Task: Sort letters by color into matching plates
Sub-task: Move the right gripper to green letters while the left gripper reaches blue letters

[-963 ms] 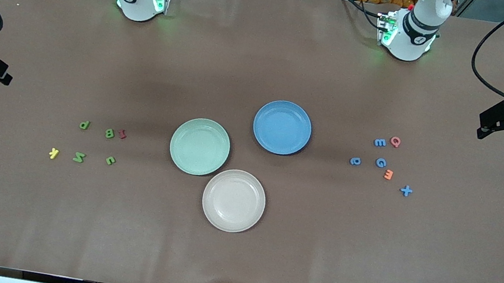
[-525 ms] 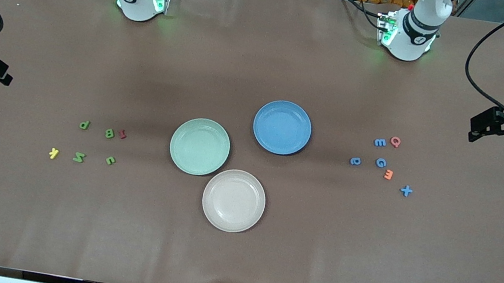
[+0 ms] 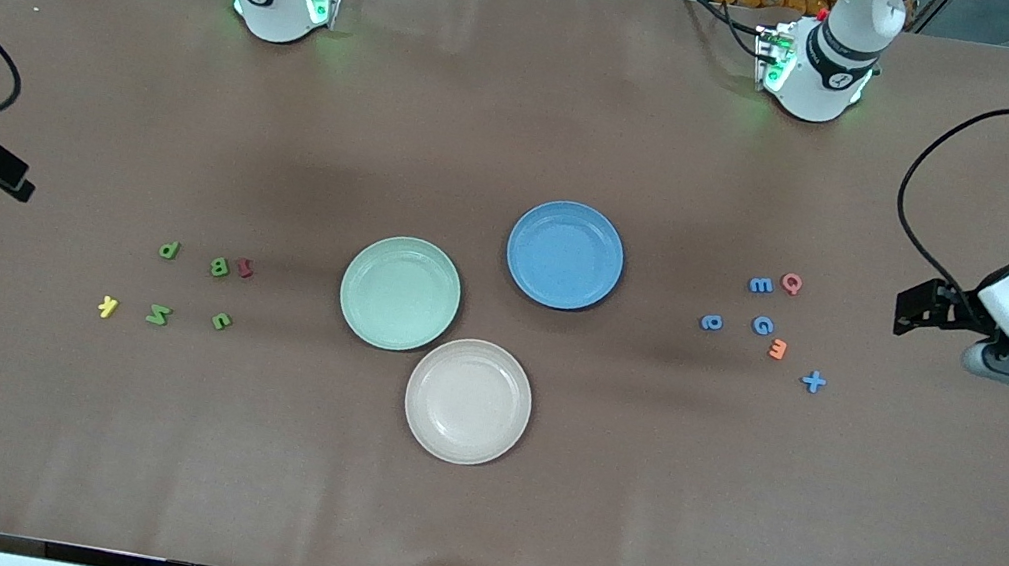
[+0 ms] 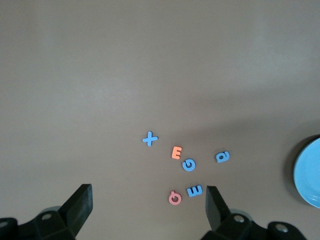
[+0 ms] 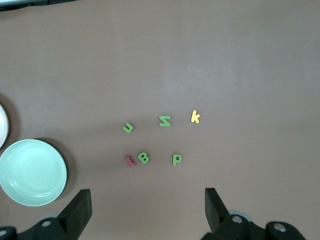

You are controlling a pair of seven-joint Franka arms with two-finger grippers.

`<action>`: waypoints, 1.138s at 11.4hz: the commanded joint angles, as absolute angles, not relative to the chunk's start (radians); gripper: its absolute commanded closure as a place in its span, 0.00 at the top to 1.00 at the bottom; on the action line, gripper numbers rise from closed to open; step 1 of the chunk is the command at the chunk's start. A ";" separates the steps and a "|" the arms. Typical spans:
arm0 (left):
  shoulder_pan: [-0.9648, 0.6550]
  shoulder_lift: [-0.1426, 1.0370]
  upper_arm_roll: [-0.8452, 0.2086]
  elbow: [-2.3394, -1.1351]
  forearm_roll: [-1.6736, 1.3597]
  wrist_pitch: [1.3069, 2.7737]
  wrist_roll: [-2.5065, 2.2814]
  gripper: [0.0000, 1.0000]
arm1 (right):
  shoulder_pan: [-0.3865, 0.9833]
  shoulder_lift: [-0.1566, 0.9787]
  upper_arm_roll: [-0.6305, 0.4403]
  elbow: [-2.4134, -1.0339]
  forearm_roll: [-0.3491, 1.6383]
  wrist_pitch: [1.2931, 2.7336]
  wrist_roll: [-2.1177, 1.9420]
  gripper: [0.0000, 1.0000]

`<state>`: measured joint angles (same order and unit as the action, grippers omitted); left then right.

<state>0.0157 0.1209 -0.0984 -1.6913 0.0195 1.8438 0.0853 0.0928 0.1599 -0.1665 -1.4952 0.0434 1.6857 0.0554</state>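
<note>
Both end effectors gape: left [image 4: 148,200] above blue E [image 4: 194,190], right [image 5: 147,202] above green B [image 5: 144,158].

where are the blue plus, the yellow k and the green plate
blue plus [image 3: 813,382], front view, where its bars cross
yellow K [image 3: 108,307], front view, middle of the letter
green plate [image 3: 400,293], front view, bare floor of the plate

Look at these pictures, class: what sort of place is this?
Probably a robotics lab. Two robot arms are bolted along a brown-covered table, with cables and metal framing around it, and toy letters and three plates, such as the blue plate, are laid out as a test.
</note>
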 commanded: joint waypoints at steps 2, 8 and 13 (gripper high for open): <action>0.012 0.167 -0.100 -1.745 0.011 1.934 0.124 1.00 | 0.083 0.156 -0.152 -1.639 0.049 1.853 0.128 1.00; 0.018 0.172 -0.101 -1.936 0.015 2.196 0.216 1.00 | 0.112 0.224 -0.152 -1.729 0.049 2.012 0.313 1.00; 0.084 0.248 -0.104 -1.939 0.015 2.244 0.428 1.00 | 0.110 0.307 -0.152 -1.810 0.057 2.190 0.287 1.00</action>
<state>0.0589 0.2164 -0.0995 -1.9350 0.0194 2.2052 0.3480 0.1095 0.2737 -0.1522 -1.7876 0.0472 2.1352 0.2961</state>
